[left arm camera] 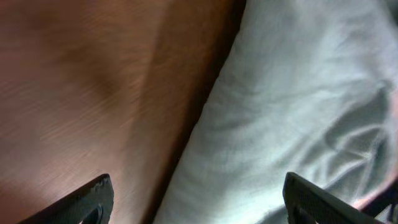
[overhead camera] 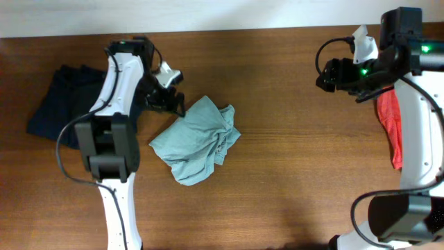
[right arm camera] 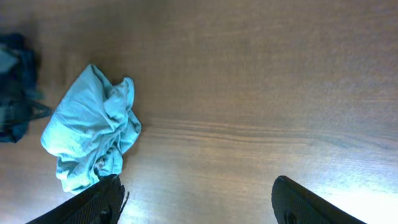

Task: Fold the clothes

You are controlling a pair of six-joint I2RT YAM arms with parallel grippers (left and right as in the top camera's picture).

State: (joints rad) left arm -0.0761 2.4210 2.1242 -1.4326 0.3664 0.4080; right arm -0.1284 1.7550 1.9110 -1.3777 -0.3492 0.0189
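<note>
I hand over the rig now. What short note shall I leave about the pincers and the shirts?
Left pincer: open, empty, at the pale grey-blue shirt's upper-left edge.
Right pincer: open, empty, over bare table.
The pale one lies crumpled mid-table; navy shirt far left; red shirt far right.
Done: nothing visibly folded.
Left: spread and fold.

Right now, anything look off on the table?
The grey-blue T-shirt is crumpled in a heap mid-table, not spread flat. The navy shirt lies bunched at far left, the red shirt rumpled at far right.
</note>
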